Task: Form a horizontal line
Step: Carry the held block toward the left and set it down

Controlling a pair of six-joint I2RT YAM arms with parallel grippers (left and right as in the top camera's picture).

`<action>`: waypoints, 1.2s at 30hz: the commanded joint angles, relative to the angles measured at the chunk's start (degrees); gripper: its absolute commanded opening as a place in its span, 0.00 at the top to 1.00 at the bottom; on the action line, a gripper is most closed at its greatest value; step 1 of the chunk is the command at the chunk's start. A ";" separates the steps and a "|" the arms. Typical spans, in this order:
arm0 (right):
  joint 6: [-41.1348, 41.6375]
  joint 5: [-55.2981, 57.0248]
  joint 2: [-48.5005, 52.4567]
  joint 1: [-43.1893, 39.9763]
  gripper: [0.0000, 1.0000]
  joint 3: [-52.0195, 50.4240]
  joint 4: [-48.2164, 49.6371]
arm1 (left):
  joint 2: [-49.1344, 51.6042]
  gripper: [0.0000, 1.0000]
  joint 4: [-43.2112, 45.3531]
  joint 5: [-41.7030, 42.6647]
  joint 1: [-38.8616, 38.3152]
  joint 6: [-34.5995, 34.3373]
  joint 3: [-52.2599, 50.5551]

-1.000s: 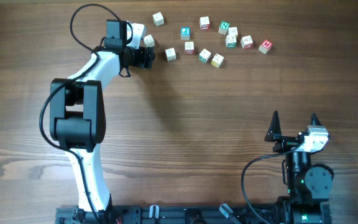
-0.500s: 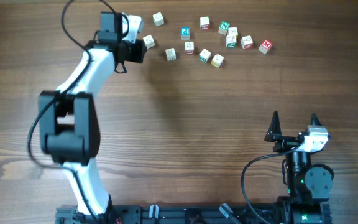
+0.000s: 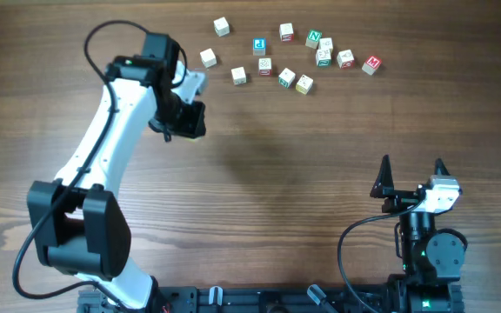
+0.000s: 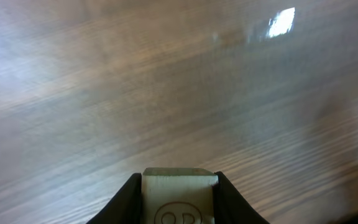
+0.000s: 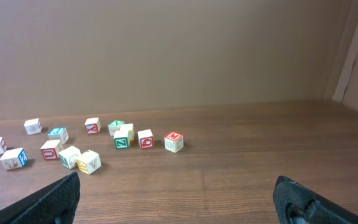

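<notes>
Pale cream wooden cube (image 4: 179, 198), small and square-edged, with a rounded mark engraved on the face turned to the wrist camera, sits clamped between the two dark fingers (image 4: 127, 200) of the left gripper (image 4: 178, 178). The jaws press on its left and right sides, and only its upper part is in view. Beyond it lies bare brown wood-grain table (image 4: 166, 93) with a bright glare spot far off. The cube hangs above the table.

From overhead the left gripper (image 3: 188, 120) stands over bare table (image 3: 320, 174), below and left of a loose scatter of small wooden letter cubes (image 3: 286, 77) and well apart from the nearest of them (image 3: 208, 57). The scatter runs unevenly along the far edge, ending on the right with a red-lettered cube (image 3: 370, 63). The held cube is hidden under the gripper in this view.

The white and black left arm (image 3: 111, 148) reaches up from the near edge. The right gripper (image 3: 411, 170) rests near the lower right, jaws spread wide with nothing between them. Its wrist camera looks across the table at the same cubes (image 5: 122, 142).
</notes>
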 commanded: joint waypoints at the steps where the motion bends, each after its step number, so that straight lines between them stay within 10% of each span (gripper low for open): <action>1: -0.59 -0.74 -0.15 -0.17 0.00 -0.07 0.17 | -0.33 0.73 3.76 0.28 -1.14 0.09 -6.05; 12: -0.57 -0.74 -0.15 -0.17 0.00 -0.07 0.17 | -0.31 0.70 34.45 -2.14 -1.29 0.13 -24.00; 28: -0.59 -0.74 -0.15 -0.20 0.00 -0.07 0.17 | -0.24 0.80 31.26 -3.23 -7.69 -0.28 -24.30; 36: -0.59 -0.74 -0.15 -0.17 0.00 -0.07 0.17 | -0.24 0.85 31.23 -3.21 -7.85 -18.29 -29.11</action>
